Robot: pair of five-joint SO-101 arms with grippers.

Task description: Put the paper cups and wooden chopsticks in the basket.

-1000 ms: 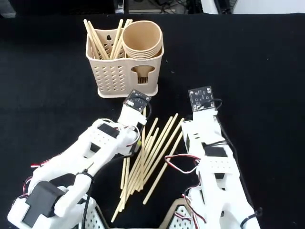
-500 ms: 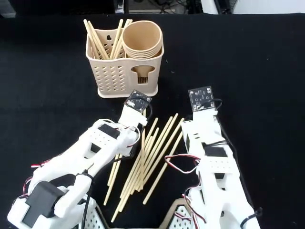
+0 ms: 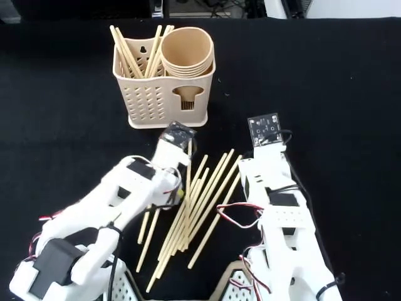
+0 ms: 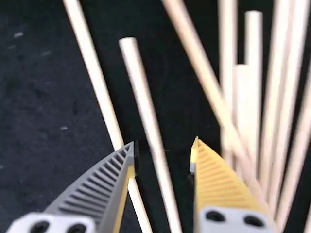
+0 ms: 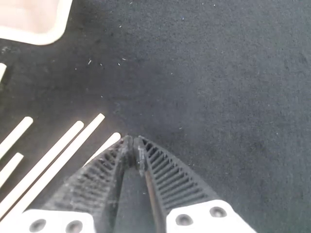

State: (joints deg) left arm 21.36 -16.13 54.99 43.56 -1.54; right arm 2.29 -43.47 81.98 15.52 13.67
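While I look down from above, the basket [image 3: 160,94] sits at the far side of the black table [image 3: 326,81], with the stacked paper cups [image 3: 187,50] upright in one compartment and a handful of chopsticks [image 3: 135,50] standing in the other. Nearer the arms, the loose chopsticks [image 3: 203,194] lie fanned on the table between the left arm [image 3: 125,194] and the right arm [image 3: 276,200], well apart from the basket. A few of them run under the left arm's wrist.

From the left wrist, the left claw [image 4: 163,151] is spread just above the fan. One stick [image 4: 143,107] runs lengthwise through the gap between the grey finger [image 4: 104,187] and the yellow finger [image 4: 218,189], touching neither that I can see. A second stick [image 4: 92,77] passes under the grey tip, and the rest crowd beyond the yellow one.

From the right wrist, the right claw [image 5: 132,141] is pressed together, pinching nothing, its tips low over the table. The nearest stick end [image 5: 106,144] lies just beside the tips, with more ends fanning off on that side, and a corner of the basket shows farther off.
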